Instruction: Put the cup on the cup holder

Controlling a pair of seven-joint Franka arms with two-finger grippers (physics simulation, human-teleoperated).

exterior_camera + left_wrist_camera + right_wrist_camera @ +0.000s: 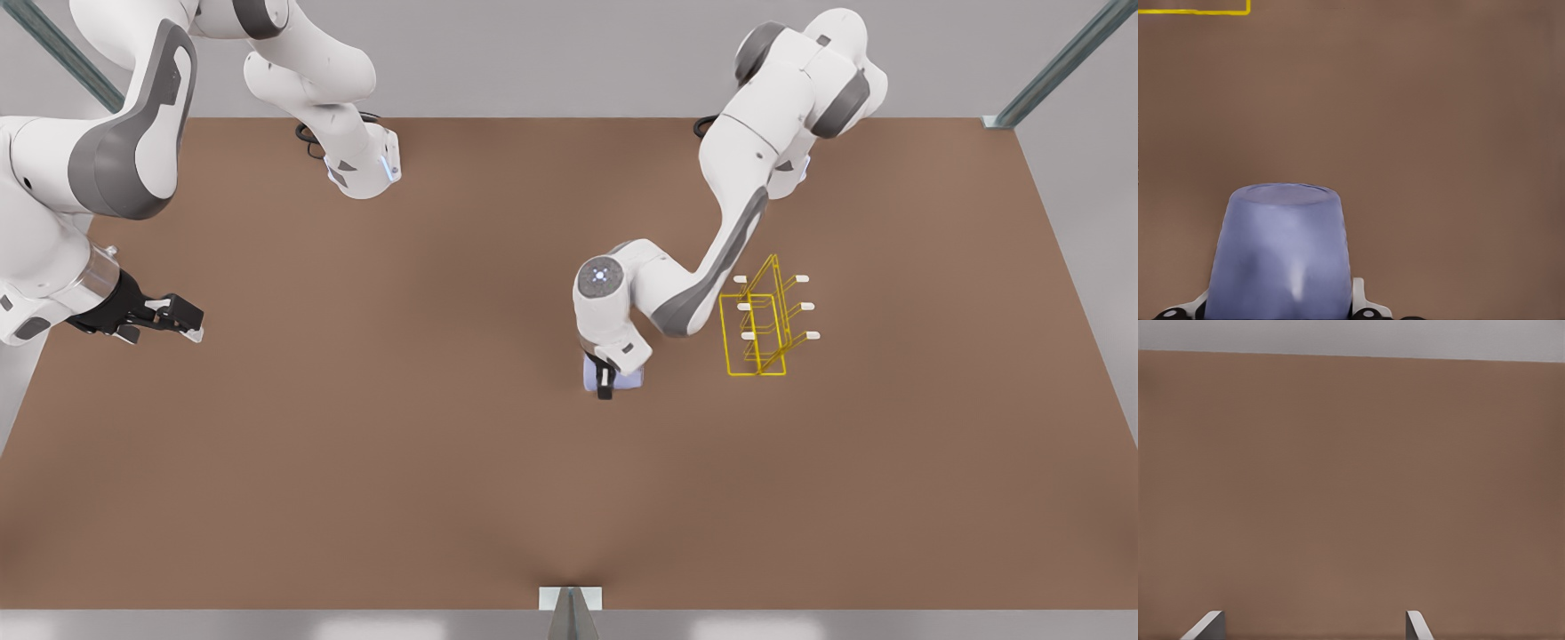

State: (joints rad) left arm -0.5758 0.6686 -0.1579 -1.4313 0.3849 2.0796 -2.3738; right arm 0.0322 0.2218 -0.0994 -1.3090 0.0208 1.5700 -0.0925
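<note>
Gripping the cup (612, 378) on the table (444, 462), left gripper (609, 380) down over it, near the table's middle in the front view.

Seen from the left wrist: cup (1278, 257) lying on its side, narrow end toward the top of that view, held between the fingers (1363, 303), one showing on each side of its wall. Standing just toward the front view's right of the cup, apart from it: the yellow wire cup holder (763, 324), upright, white-tipped pegs pointing sideways; a corner of its base frame (1198, 10) also caught by the left wrist camera. Waiting at the front view's left edge, raised over bare table: right gripper (191, 322), fingers (1417, 627) spread apart, holding nothing.
</note>
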